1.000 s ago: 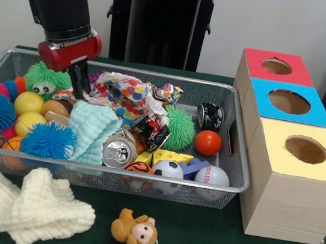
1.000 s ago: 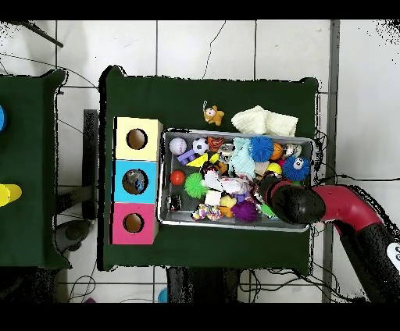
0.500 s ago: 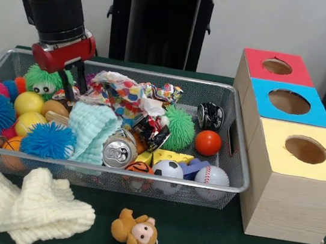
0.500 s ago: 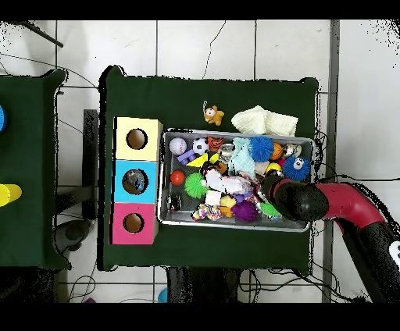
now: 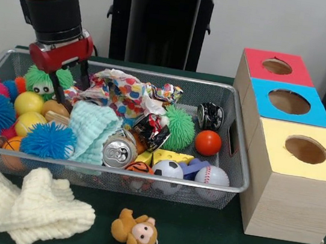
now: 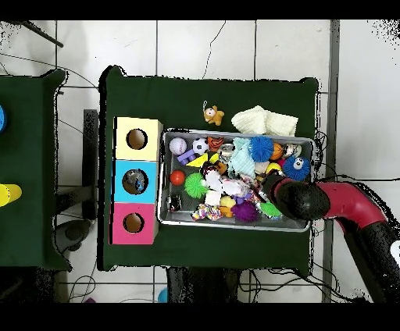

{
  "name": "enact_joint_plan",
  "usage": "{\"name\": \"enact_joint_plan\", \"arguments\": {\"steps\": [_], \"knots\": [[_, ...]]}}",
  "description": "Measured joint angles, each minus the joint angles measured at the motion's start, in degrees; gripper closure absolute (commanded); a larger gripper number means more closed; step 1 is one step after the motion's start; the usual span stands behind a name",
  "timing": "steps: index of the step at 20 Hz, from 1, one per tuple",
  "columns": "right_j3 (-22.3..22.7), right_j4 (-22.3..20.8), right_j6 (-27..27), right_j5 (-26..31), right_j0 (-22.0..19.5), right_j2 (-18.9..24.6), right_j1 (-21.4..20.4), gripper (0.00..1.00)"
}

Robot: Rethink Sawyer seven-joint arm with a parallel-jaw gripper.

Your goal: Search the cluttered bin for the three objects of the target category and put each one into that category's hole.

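While the overhead view is showing only the arm's bulk covering the basket's (image 6: 236, 226) end, the front view is revealing the gripper (image 5: 68, 87) with two fingers parted, gripping nothing, hanging over the green fuzzy toy (image 5: 46, 79). Patterned paper (image 5: 124, 92) is lying just beside it, crowding a crushed can (image 5: 119, 150). Three boxes (image 5: 284, 152) are standing right of the basket, holes uncovered.

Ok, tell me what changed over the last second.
The gripper shifted left in the front view, away from the spotted wrapper toward the green fuzzy toy, and its fingers spread apart. It holds nothing. The bin contents, the cream cloth and the monkey stayed put.
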Motion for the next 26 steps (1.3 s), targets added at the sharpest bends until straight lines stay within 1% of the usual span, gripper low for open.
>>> {"name": "enact_joint_plan", "arguments": {"steps": [6,10,12,13,16,17,22,26], "knots": [[-0.5,-0.6,0.0,1.4,0.2,0.0,-0.1,0.00],[-1.5,-2.6,-1.1,4.1,0.7,-0.1,-0.5,0.00],[-2.1,-3.6,-2.2,5.7,1.0,-0.3,-0.6,0.00],[-3.0,-4.8,-3.8,7.4,1.4,-0.6,-0.8,0.00],[-4.0,-5.9,-5.8,8.8,1.9,-0.9,-0.8,0.00],[-4.8,-6.9,-7.5,9.8,2.3,-1.2,-0.8,0.00],[-6.7,-9.1,-10.4,10.8,3.7,-2.4,-0.8,0.00],[-8.2,-10.4,-11.4,11.3,5.3,-4.0,-0.8,0.00]]}}
